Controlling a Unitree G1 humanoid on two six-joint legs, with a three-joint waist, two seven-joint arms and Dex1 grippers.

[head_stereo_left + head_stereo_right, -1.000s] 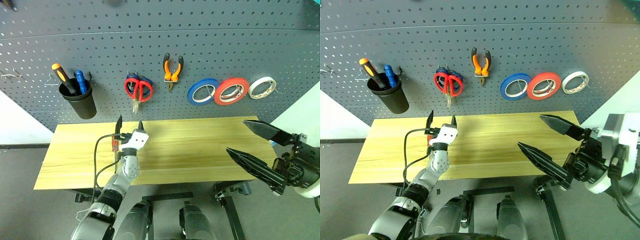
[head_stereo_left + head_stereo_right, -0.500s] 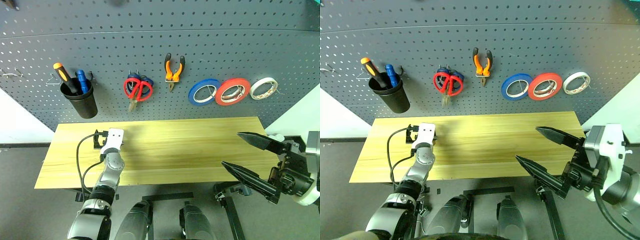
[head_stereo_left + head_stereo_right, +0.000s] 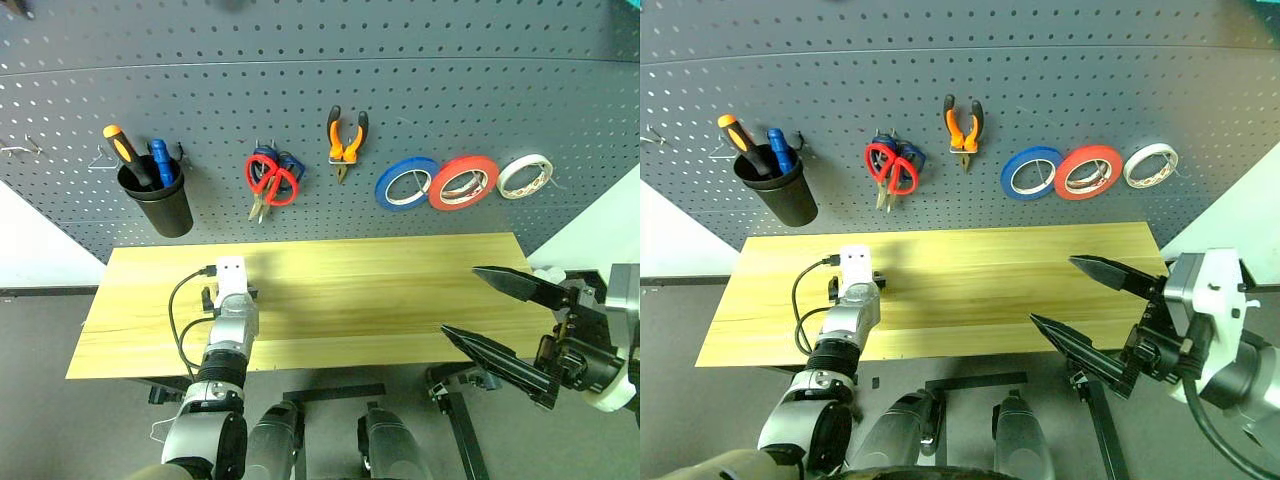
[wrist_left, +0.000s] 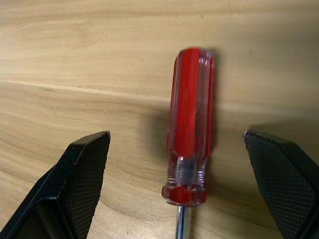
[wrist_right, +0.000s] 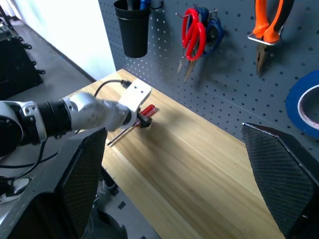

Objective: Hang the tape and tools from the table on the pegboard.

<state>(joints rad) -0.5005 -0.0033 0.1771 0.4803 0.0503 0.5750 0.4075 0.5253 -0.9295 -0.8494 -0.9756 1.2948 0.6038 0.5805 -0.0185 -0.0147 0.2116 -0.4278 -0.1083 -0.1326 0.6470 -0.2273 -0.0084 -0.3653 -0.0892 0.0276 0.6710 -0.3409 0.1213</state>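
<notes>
On the table [image 4: 75, 59], a slim translucent red-handled screwdriver [image 4: 189, 124] lies flat.

We see the red-handled screwdriver [image 4: 189, 124] lying flat on the table [image 4: 75, 55]. It sits between our left gripper's [image 4: 187, 199] wide-spread fingers [image 4: 79, 174], touching neither.

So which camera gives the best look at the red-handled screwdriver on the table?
The left wrist view: the red-handled screwdriver lies flat on the table, close up between the open left gripper's fingers. The right wrist view shows it small, handle and shaft poking out beside the left gripper. In the head views that gripper covers it.
</notes>
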